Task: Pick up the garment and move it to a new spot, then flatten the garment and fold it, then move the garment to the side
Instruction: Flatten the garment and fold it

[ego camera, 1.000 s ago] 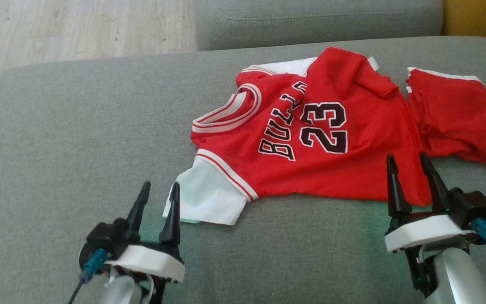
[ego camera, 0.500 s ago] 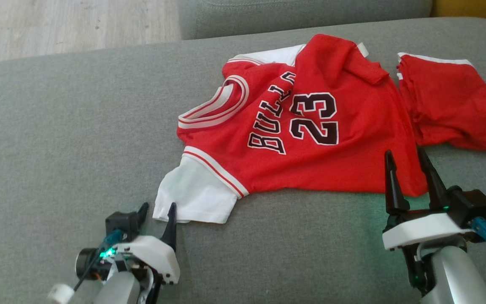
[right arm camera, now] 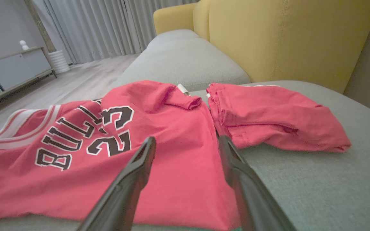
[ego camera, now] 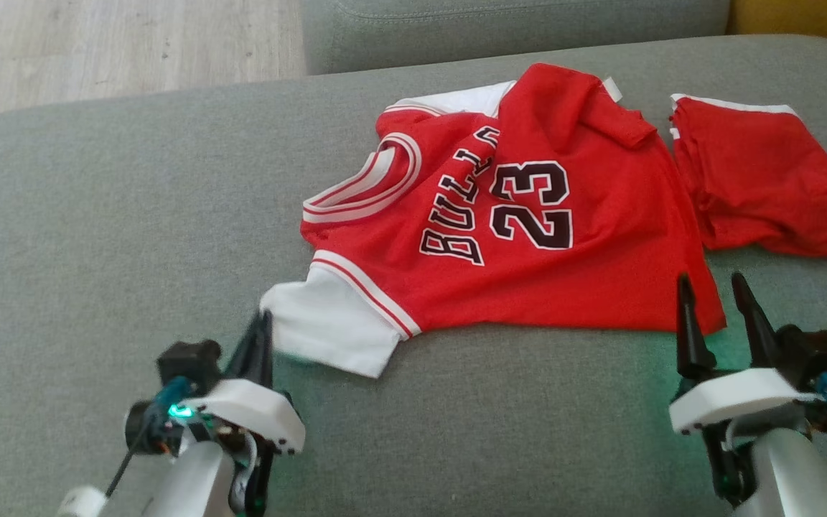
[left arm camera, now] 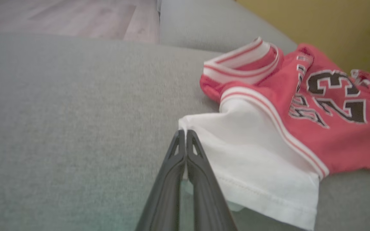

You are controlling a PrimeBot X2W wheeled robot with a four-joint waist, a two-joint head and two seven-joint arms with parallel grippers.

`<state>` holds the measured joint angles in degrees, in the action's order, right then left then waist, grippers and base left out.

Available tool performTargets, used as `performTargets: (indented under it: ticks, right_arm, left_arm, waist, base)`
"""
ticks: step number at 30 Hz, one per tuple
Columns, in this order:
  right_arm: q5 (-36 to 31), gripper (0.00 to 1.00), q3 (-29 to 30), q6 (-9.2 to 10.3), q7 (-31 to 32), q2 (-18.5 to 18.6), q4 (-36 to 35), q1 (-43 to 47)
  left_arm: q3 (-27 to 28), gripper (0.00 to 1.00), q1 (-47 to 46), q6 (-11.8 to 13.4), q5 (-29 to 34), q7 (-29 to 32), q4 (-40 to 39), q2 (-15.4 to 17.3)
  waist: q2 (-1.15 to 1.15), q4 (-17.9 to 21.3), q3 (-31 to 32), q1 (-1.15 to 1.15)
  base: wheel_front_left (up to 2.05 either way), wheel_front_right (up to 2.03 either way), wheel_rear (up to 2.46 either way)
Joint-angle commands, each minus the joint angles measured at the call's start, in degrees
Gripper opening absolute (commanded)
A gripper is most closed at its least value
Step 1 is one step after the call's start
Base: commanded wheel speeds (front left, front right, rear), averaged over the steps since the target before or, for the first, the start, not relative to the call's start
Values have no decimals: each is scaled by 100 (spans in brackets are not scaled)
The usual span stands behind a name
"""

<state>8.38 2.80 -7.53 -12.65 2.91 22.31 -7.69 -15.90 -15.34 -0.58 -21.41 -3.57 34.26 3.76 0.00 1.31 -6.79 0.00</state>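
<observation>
Red mesh and white trim: a number 23 jersey [ego camera: 528, 237] lay spread across a grey sofa cushion [ego camera: 97, 237], filling the centre and right of the head view, its lettering running diagonally and its upper edge folded over on itself. A pair of red shorts [ego camera: 758, 179] sat just beside it at the upper right, crumpled, with a narrow strip of cushion showing between the two.

At the lower left, the left gripper [ego camera: 264, 323] had its two dark fingers pressed together on the near corner of the jersey's white sleeve [left arm camera: 252, 160]. In the left wrist view the tips met right at that corner, and the cloth rose slightly off the cushion there.

At the lower right, the right gripper [ego camera: 711, 280] stood with its fingers apart, tips at the jersey's lower right hem corner. The right wrist view showed the two fingers straddling the red fabric near its edge; whether they touched it could not be told.

Pale wooden floor [ego camera: 119, 50] filled the upper left, and a yellow sofa back [right arm camera: 287, 38] rose at the upper right of the right wrist view.
</observation>
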Motion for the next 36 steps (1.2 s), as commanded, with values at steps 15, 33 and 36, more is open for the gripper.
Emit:
performTargets:
  ticks: [15, 33, 36]
  right_arm:
    - [20, 100, 768, 4, 398, -2, 1053, -378]
    - [725, 100, 618, 4, 322, -3, 3112, -1314]
    - [847, 0, 413, 4, 274, -3, 3332, -1429]
  left_arm:
    - [398, 0, -7, -123, -153, -1080, -1038, 13]
    - [240, 0, -42, -222, -138, -1122, -1072, 18]
    - [251, 0, -40, -215, -150, -1124, -1066, 34]
  waist:
    - [0, -163, 73, 0]
    - [0, -256, -3, 0]
    - [0, -230, 18, 0]
  base:
    - [0, 0, 0]
    - [0, 0, 0]
    - [0, 0, 0]
